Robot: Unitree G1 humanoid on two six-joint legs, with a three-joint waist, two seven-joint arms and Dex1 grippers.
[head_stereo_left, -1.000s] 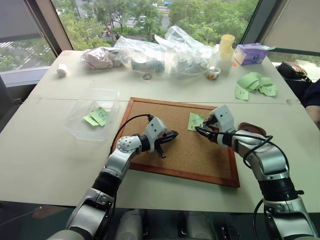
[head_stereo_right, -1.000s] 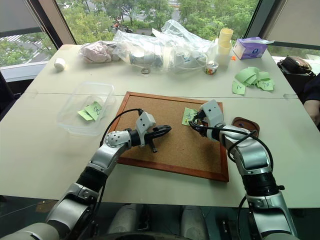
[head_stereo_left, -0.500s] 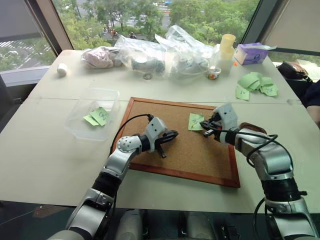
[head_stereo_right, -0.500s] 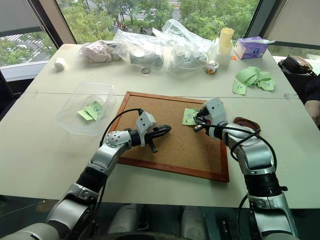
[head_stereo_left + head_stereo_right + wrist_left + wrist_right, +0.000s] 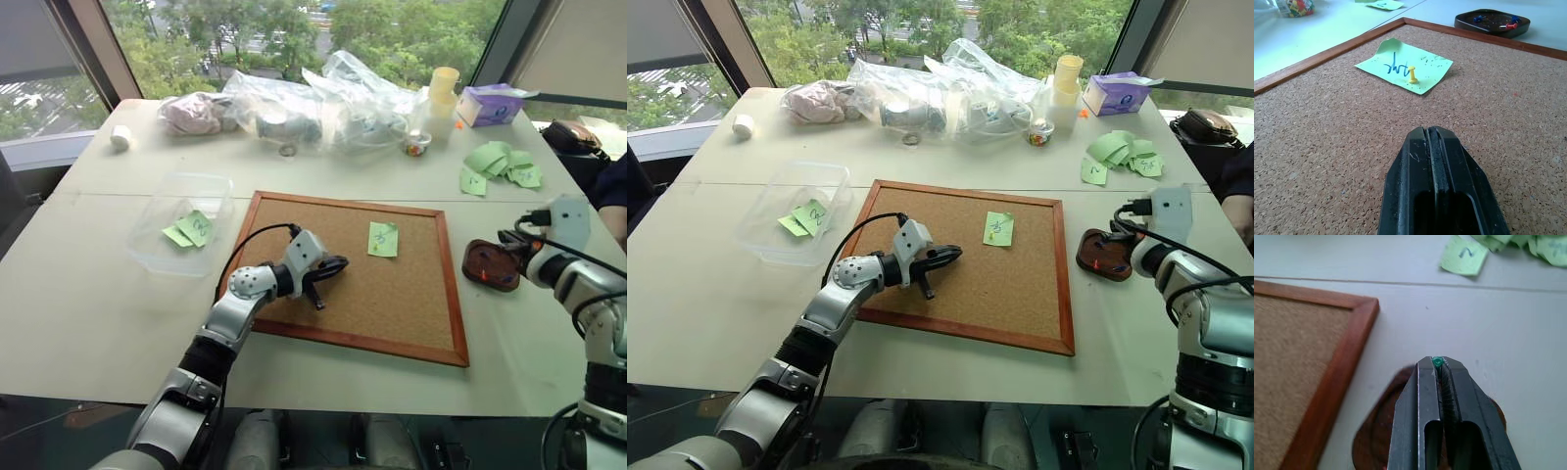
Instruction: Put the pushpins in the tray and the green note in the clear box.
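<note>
On the cork board [image 5: 362, 284], in the left eye view, the left gripper [image 5: 338, 264] lies low with its fingers pressed together on nothing, pointing toward the green note [image 5: 383, 239] a little ahead of it. Off the board's right edge, the right gripper [image 5: 511, 240] hangs at the far rim of the tray [image 5: 490, 265].

The right eye view gives the same layout; the clear box [image 5: 794, 211] sits well to the left of the left gripper, with two green slips inside.

In the left wrist view, straight ahead of the closed fingers [image 5: 1442, 171], the note lies flat apart from one raised corner, fastened by a yellow pushpin [image 5: 1412, 75] standing upright, head up. Beyond it the tray holds blue and red pins.

In the right wrist view, the fingers [image 5: 1422, 396] are clamped on a green pushpin [image 5: 1437, 362], its head peeping out at the tips, directly above the tray.
</note>
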